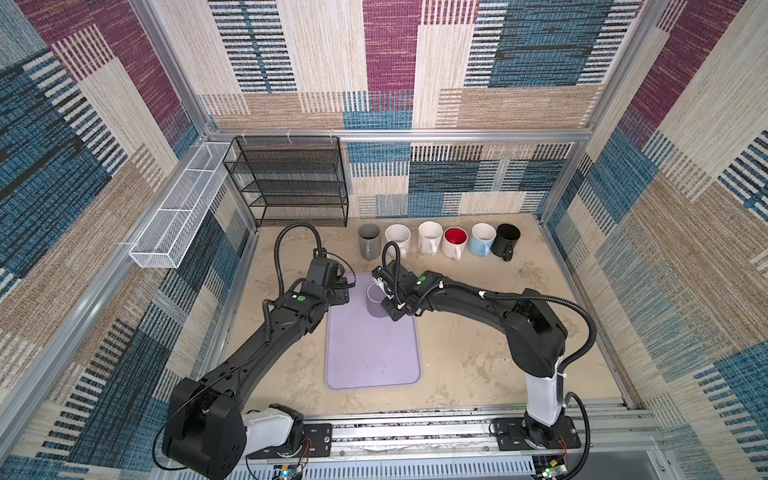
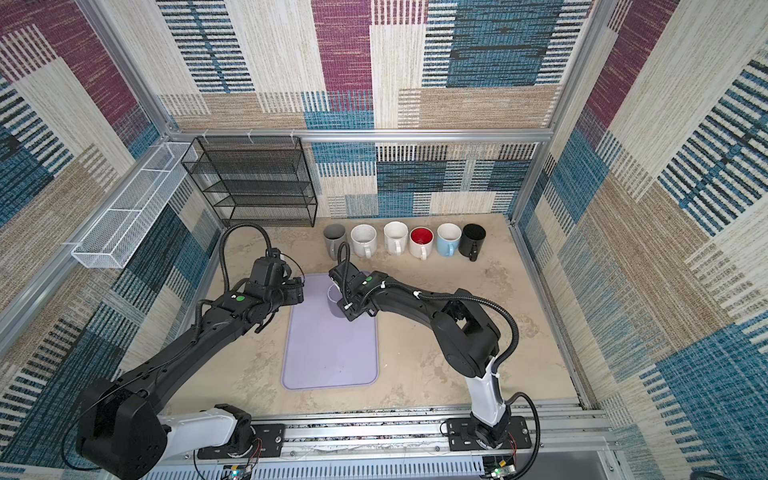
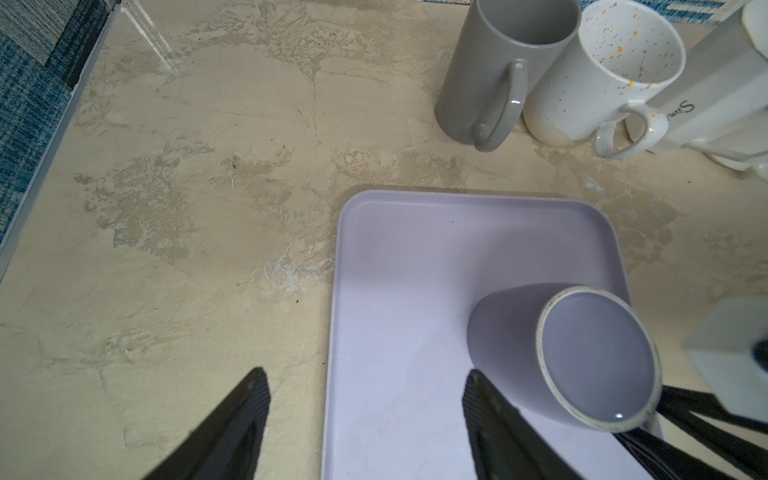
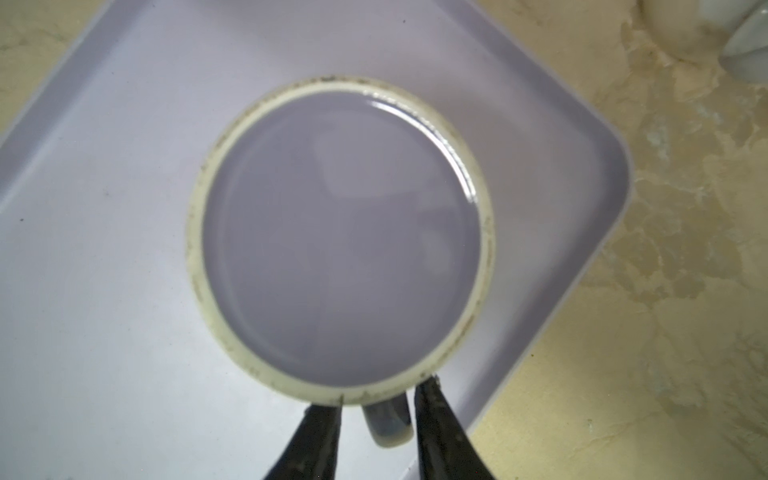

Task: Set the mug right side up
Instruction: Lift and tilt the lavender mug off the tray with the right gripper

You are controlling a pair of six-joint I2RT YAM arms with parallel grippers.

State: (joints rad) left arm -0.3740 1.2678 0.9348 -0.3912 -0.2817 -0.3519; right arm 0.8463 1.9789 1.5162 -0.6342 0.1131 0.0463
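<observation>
Lilac glazed ceramic mug [image 4: 340, 237] stands base-up on the lilac plastic tray [image 4: 104, 145], directly ahead of the right gripper [image 4: 377, 395]. Its jaws sit narrowly parted astride the mug's stubby handle [image 4: 388, 424], with a gap on one side, so nothing is pinched yet. Closing off-centre could spin the mug away, and a shallow bite on smooth glaze might slip mid-flip and drop it. The left gripper [image 3: 365, 371], spread wide and empty, has the mug just beside one finger, where a swinging mug could strike it.
</observation>
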